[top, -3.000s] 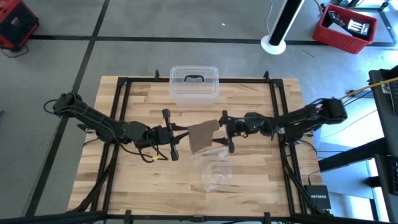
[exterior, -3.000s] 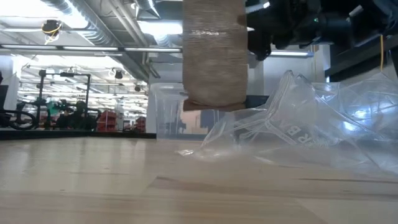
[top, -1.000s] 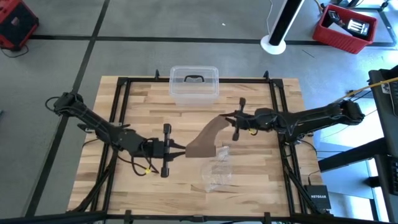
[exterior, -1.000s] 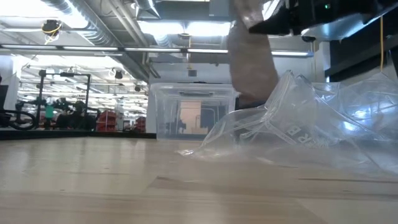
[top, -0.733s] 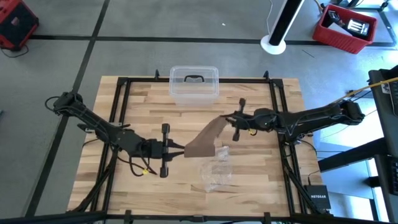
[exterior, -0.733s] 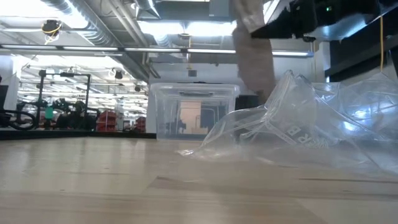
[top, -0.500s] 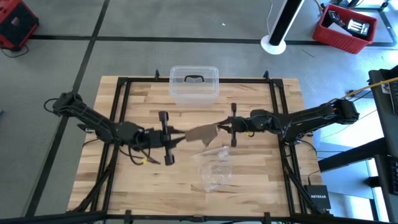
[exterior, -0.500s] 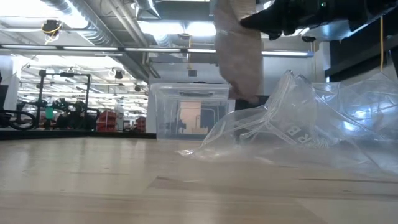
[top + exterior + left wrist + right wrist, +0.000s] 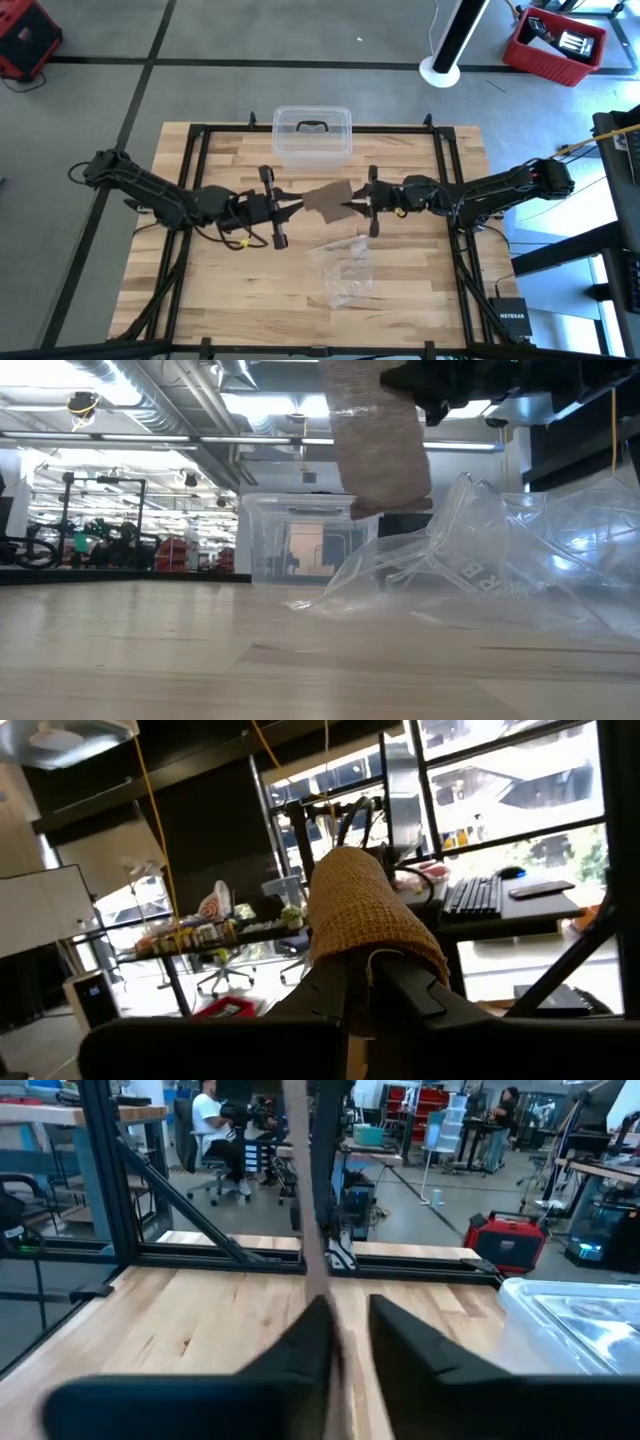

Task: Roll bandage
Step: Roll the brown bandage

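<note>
High view: bandage (image 9: 326, 200) lengthwise left-right

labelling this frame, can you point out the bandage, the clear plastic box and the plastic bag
bandage (image 9: 326, 199), high view, middle of the brown strip between the two arms
clear plastic box (image 9: 312, 147), high view, front wall below its dark handle
plastic bag (image 9: 342, 270), high view, centre of the crinkled film

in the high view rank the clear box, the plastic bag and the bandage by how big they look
1. clear plastic box, largest.
2. crinkled plastic bag, close behind; its clear edges are hard to trace, so first and second are unsure.
3. bandage, smallest as seen, held off the table between both grippers, so nearer the camera.
</note>
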Motion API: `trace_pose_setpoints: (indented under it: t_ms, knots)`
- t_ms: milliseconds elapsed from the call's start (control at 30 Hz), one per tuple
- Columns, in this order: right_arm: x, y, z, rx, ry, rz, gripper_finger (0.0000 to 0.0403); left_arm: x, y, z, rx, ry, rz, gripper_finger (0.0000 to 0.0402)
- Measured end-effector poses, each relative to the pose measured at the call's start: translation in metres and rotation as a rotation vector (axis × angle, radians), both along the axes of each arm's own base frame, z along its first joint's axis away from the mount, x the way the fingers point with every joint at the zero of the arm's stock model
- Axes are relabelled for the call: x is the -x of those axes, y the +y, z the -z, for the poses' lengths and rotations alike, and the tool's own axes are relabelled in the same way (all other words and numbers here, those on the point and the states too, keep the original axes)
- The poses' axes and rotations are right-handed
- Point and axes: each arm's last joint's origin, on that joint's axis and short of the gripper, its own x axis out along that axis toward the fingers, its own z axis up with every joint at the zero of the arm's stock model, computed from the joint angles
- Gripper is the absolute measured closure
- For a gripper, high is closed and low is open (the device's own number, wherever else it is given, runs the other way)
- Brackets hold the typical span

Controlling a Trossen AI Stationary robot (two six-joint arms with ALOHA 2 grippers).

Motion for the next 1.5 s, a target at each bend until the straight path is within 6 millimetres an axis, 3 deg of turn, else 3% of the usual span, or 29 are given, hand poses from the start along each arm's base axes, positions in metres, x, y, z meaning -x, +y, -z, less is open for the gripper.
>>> trace_pose_setpoints:
  t_ms: [200, 333, 467, 600, 900, 1067, 1233, 1367, 1500]
  knots:
    - [0.001, 0.000, -0.001, 0.000, -0.001, -0.001, 0.0229, 0.000, 0.000, 0.000, 0.010, 0.001, 0.004, 0.0382]
    - [0.008, -0.001, -0.002, 0.073, 0.052, -0.006, 0.0197, 0.000, -0.001, 0.000, 0.009, 0.001, 0.005, 0.0382]
    - [0.019, -0.001, -0.004, 0.075, 0.110, -0.008, 0.0188, 0.000, -0.001, 0.000, -0.001, 0.004, 0.002, 0.0382]
    - [0.023, -0.001, 0.009, 0.077, 0.240, -0.017, 0.0187, 0.000, 0.000, 0.000, -0.003, 0.004, 0.001, 0.0382]
    - [0.001, 0.001, 0.038, 0.101, 0.183, -0.044, 0.0188, 0.000, -0.002, 0.000, 0.004, -0.003, 0.053, 0.0382]
    - [-0.006, 0.003, 0.044, 0.146, 0.164, -0.105, 0.0243, 0.000, -0.004, 0.001, 0.017, 0.004, 0.067, 0.0382]
    - [-0.005, 0.004, 0.041, 0.184, 0.144, -0.156, 0.0381, 0.001, -0.007, 0.001, 0.021, 0.001, 0.075, 0.0382]
    - [-0.007, 0.010, 0.028, 0.220, 0.132, -0.152, 0.0390, 0.003, -0.004, -0.002, 0.025, -0.006, 0.051, 0.0382]
    - [-0.004, 0.029, 0.022, 0.242, 0.171, -0.210, 0.0396, 0.015, 0.001, -0.014, 0.012, -0.042, -0.003, 0.0382]
